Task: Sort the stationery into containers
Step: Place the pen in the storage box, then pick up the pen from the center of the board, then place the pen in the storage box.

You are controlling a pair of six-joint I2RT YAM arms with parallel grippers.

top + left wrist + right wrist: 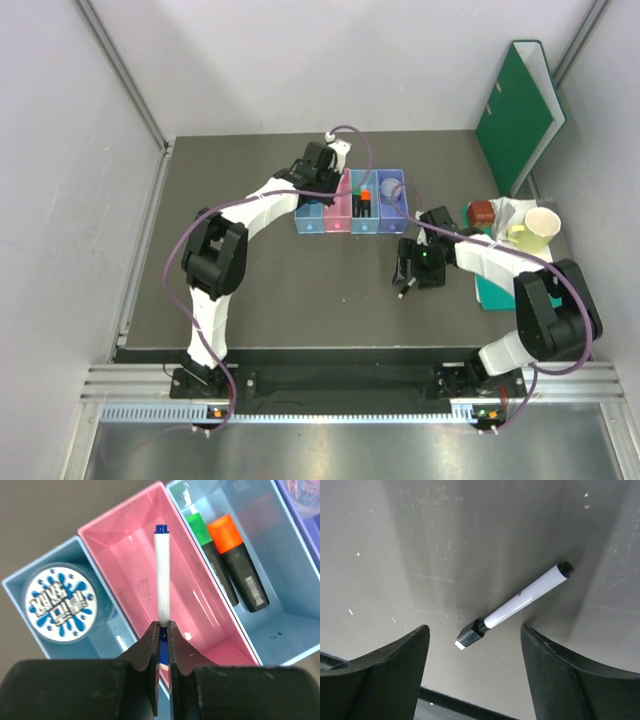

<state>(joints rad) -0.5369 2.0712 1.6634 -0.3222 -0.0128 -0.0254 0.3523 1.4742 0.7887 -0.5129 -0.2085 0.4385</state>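
Observation:
The containers (350, 228) are a row of four joined trays at the table's back middle. My left gripper (163, 625) is shut on a thin white pen with blue ends (161, 575) and holds it over the pink tray (125, 545). The blue patterned tin (61, 603) sits in the left light blue tray. The green-cap highlighter (200, 527) and the orange-cap highlighter (227, 532) lie in the other light blue tray (285, 625). A grey-lilac pot (392, 190) is in the purple tray. My right gripper (474, 630) is open just above a second white pen with a black cap (520, 605) lying on the table.
A green ring binder (520, 110) leans against the back right wall. A cream cup (540, 228), a red-brown object (483, 210) and a teal flat tray (495, 290) sit at the right, close to my right arm.

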